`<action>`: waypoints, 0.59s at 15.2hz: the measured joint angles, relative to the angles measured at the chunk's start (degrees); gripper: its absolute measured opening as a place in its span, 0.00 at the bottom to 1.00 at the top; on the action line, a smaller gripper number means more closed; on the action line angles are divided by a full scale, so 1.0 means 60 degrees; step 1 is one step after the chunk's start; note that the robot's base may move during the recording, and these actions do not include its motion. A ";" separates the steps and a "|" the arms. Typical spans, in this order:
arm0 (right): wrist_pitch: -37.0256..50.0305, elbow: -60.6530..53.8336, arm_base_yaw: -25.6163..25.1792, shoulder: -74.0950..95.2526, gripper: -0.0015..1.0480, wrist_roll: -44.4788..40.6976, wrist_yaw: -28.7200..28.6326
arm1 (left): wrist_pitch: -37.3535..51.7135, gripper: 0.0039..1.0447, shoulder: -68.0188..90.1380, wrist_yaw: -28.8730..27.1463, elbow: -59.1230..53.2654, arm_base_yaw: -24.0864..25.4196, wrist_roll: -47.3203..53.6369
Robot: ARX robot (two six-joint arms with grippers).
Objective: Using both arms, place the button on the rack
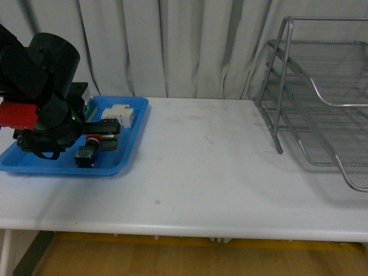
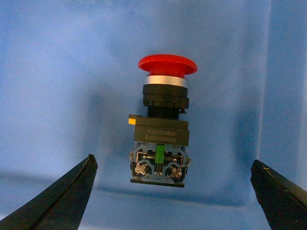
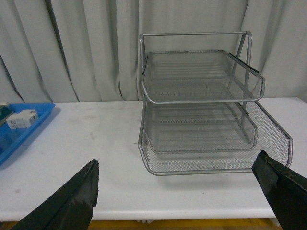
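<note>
**While the button point(image 2: 160, 129) lies in the blue tray point(image 1: 69, 171), pick-up is pending**

The left gripper point(image 2: 172, 163) hangs spread and empty over it; next it likely must descend and close. The right gripper point(image 3: 175, 162), also released, faces the rack point(image 3: 201, 96), well apart from the tray.

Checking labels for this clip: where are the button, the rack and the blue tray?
button point(image 2: 160, 132), left wrist view, on its dark labelled body below the red cap.
rack point(image 3: 206, 163), right wrist view, on the bottom tier's front mesh wall.
blue tray point(image 1: 63, 169), front view, on its near rim.
</note>
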 joint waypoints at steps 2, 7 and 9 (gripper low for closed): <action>0.0004 0.0000 0.0000 0.0000 0.94 -0.0004 0.0004 | -0.0022 0.94 0.0299 -0.0007 0.0306 0.0004 -0.0015; 0.0004 0.0000 0.0000 0.0000 0.94 0.0000 0.0000 | 0.0295 0.93 0.0805 0.0040 0.0681 0.0022 -0.0040; 0.0000 0.0000 0.0000 0.0000 0.94 -0.0004 0.0000 | 0.0459 0.81 0.0852 0.0040 0.0681 0.0022 -0.0018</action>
